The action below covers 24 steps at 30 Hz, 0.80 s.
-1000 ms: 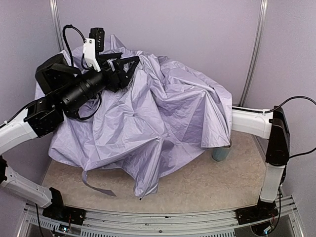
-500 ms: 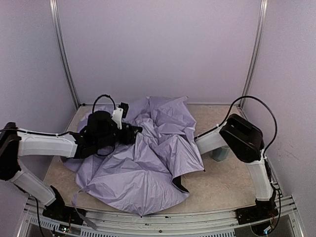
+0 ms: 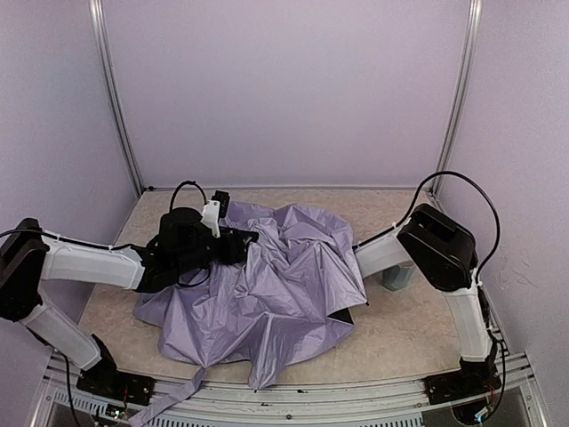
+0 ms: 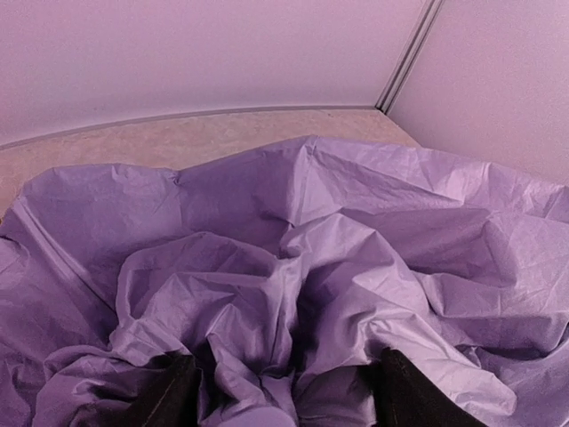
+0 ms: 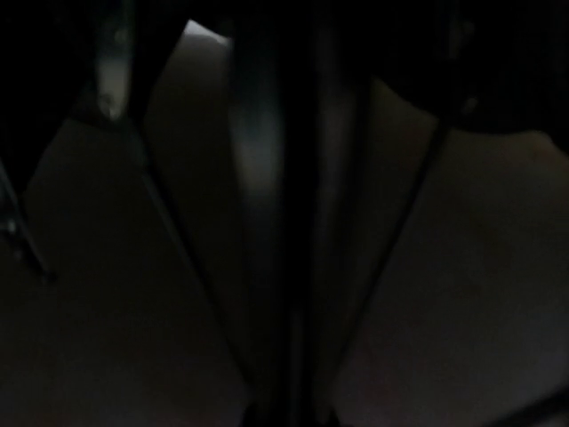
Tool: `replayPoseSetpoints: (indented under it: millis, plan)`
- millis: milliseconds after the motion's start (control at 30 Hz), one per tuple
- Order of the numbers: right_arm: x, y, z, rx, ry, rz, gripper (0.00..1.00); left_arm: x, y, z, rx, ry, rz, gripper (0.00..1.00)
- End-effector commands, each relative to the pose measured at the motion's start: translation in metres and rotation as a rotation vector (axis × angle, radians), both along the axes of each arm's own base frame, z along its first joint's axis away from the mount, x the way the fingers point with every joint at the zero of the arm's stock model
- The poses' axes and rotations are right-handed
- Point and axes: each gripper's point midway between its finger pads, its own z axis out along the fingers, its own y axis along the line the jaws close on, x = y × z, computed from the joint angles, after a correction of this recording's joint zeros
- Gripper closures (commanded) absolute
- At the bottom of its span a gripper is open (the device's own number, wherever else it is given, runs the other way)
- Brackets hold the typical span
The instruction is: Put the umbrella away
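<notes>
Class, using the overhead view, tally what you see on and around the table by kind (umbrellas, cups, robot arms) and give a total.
Umbrellas: 1, the lavender umbrella
Cups: 1, the light blue cup, partly hidden behind the right arm
Robot arms: 2, the left arm and the right arm
Total: 4

Umbrella point(image 3: 267, 294) on table point(image 3: 400, 331), cup point(image 3: 397, 277) just right; left tool point(image 3: 244, 238) on umbrella's left.
</notes>
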Motion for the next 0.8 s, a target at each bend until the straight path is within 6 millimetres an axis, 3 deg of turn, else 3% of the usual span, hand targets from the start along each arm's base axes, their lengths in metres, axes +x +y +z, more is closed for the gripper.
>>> replayPoseSetpoints:
  millis: [0,133,233,300,400,500,667,767]
  plan:
    - [-0.002,0.003,0.152,0.162,-0.187,0.017,0.94,-0.048,-0.002,0.006,0.143,0.049,-0.132,0.28]
    - [0.006,-0.026,0.186,0.063,-0.21,-0.014,0.99,-0.057,0.007,0.095,0.03,-0.189,-0.111,0.17]
    - [0.019,-0.058,0.205,-0.029,-0.222,-0.087,1.0,-0.073,0.012,0.138,-0.019,-0.322,-0.131,0.09]
    - [0.027,-0.079,0.211,-0.095,-0.242,-0.149,1.0,-0.083,0.012,0.155,-0.04,-0.376,-0.158,0.06]
    - [0.038,-0.111,0.217,-0.21,-0.293,-0.244,1.0,-0.09,0.014,0.168,-0.062,-0.41,-0.162,0.04]
    - [0.045,-0.135,0.227,-0.313,-0.334,-0.308,1.0,-0.09,0.014,0.168,-0.063,-0.411,-0.162,0.04]
    - [0.057,-0.161,0.257,-0.413,-0.336,-0.389,1.0,-0.095,0.007,0.156,-0.039,-0.389,-0.194,0.09]
    - [0.072,-0.183,0.265,-0.538,-0.303,-0.492,1.0,-0.095,0.005,0.146,0.008,-0.385,-0.179,0.11]
